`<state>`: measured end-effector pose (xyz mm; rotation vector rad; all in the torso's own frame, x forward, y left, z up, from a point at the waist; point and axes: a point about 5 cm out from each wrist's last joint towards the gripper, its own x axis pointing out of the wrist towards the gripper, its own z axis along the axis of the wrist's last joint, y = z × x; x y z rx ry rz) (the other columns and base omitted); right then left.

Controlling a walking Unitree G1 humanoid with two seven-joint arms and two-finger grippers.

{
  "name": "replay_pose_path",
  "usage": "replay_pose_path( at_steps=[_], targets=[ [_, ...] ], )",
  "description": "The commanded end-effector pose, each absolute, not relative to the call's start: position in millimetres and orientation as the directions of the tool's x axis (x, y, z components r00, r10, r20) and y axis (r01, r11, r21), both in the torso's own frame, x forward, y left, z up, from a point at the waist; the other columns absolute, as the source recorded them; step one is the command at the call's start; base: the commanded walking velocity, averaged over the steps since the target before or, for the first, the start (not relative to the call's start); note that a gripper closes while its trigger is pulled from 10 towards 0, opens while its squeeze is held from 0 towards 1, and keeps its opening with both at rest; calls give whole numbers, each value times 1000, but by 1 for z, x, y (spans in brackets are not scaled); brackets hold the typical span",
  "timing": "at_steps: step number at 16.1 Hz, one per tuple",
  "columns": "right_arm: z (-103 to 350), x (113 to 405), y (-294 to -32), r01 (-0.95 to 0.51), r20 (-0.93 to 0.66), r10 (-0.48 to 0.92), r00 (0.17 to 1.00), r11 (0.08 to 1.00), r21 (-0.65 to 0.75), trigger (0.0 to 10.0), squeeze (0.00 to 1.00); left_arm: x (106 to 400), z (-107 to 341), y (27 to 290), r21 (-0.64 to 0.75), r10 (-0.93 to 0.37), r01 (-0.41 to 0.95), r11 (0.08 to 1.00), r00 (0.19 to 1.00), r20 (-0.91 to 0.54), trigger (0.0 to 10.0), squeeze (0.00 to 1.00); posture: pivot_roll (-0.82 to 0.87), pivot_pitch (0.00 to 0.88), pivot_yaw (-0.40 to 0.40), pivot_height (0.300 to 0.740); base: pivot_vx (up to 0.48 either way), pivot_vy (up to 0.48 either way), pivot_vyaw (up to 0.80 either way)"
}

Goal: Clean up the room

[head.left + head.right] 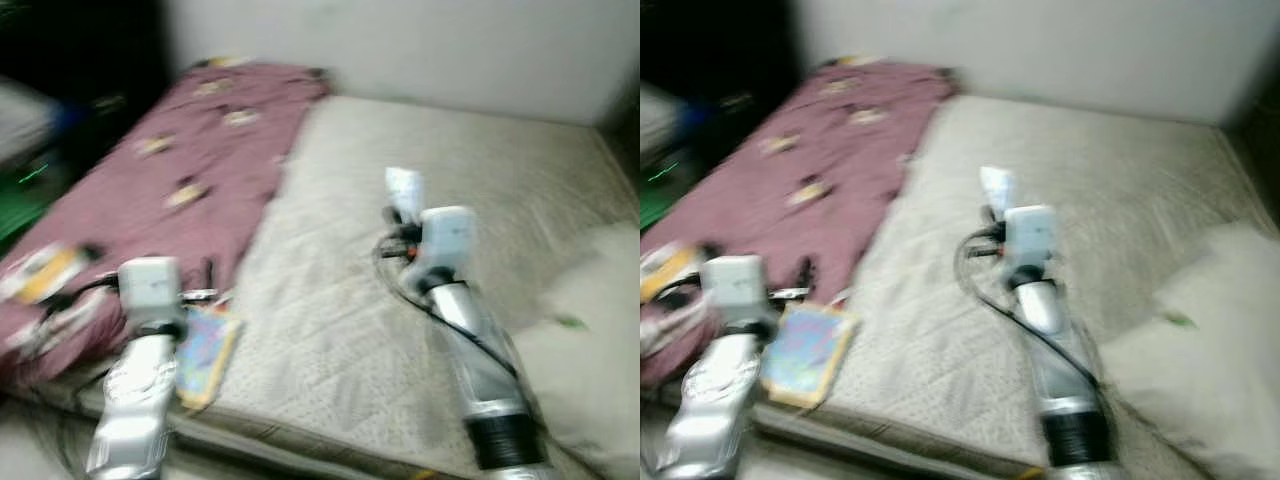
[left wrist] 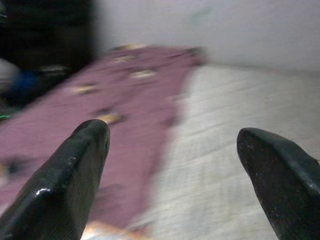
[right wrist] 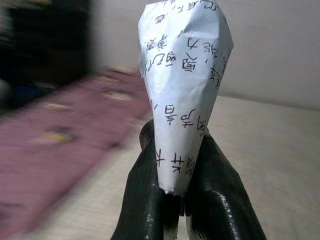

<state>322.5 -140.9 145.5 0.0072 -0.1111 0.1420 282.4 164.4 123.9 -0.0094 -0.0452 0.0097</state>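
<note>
My right gripper (image 3: 175,187) is shut on a crumpled white paper (image 3: 185,85) printed with black characters; the paper (image 1: 404,189) sticks up beyond the fingers, held over the middle of the beige mattress (image 1: 450,180). My left gripper (image 2: 172,165) is open with nothing between its fingers (image 2: 75,175), above the mattress's front left part near the maroon blanket (image 1: 180,170). A colourful book (image 1: 207,352) lies on the mattress just right of my left arm. The head views are blurred.
The maroon blanket with small printed patches covers the bed's left side. A white pillow (image 1: 585,330) lies at the right. A pale wall (image 1: 420,40) backs the bed. Dark furniture and green items (image 1: 30,190) stand at the far left.
</note>
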Motion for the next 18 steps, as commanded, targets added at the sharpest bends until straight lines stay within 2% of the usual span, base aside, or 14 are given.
replay_pose_path(
  at_steps=[1,4,7,11,15,18],
  targets=[
    [149,324,-136,-144,122,142,982,989,9,10000,0,281,122,169,17,34,-35,999,999,33,10000,0,-13,0,-19,740,0,0,0],
    [146,325,-136,-132,106,128,986,991,32,10000,0,283,123,167,7,25,-25,1000,999,42,10000,0,-12,0,-18,740,0,0,0],
    [147,325,-136,-138,123,139,983,990,-17,10000,0,283,125,166,3,6,-6,1000,999,44,10000,0,-10,0,-15,740,0,0,0],
    [140,327,-134,-137,70,135,988,990,23,10000,0,284,125,163,-13,-6,6,1000,999,45,10000,0,-11,0,-15,740,0,0,0],
    [142,327,-130,-165,90,160,983,985,46,10000,0,286,126,162,-23,-9,10,1000,999,50,10000,0,-13,0,-16,740,0,0,-800],
    [142,327,-128,-177,87,174,981,984,33,10000,0,285,125,162,-27,-3,4,1000,999,48,10000,0,-14,0,-16,740,0,268,0]
  ],
)
